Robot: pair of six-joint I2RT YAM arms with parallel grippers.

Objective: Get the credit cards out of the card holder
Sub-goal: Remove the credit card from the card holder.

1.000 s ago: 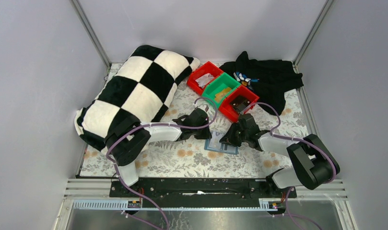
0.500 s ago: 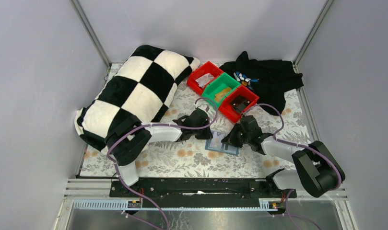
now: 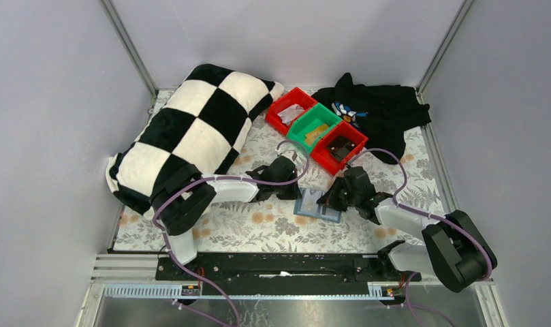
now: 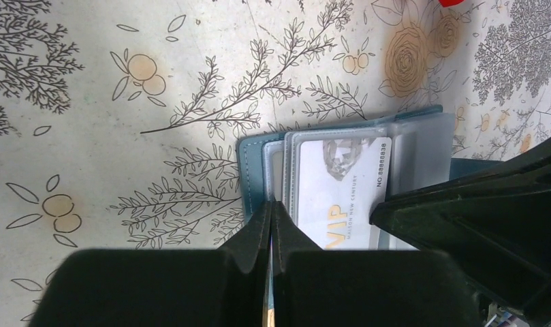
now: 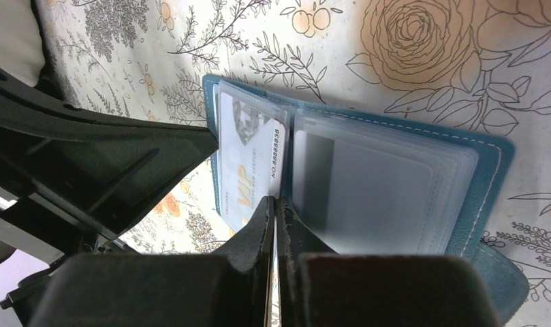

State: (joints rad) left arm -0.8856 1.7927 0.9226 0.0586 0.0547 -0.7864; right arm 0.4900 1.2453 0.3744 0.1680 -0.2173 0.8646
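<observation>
The teal card holder (image 3: 318, 206) lies open on the floral cloth between my two grippers. It also shows in the left wrist view (image 4: 248, 170) and the right wrist view (image 5: 494, 177). A pale credit card (image 4: 340, 184) printed "VIP" sits in the clear sleeves of one panel (image 5: 248, 157); the other panel's sleeves look blank. My left gripper (image 4: 271, 203) is shut, its tip at the outer edge of the card's panel. My right gripper (image 5: 274, 199) is shut, its tip at the fold beside the card's numbered edge. Other cards are not visible.
A black-and-white checked pillow (image 3: 191, 129) lies at the back left. Two red bins (image 3: 291, 109) (image 3: 338, 146) and a green bin (image 3: 313, 126) stand just behind the holder. A black cloth (image 3: 374, 116) lies at the back right. Walls close in both sides.
My right arm's elbow has swung down and to the right, with its gripper staying at the holder. The holder has shifted slightly right. The left arm has hardly moved.
</observation>
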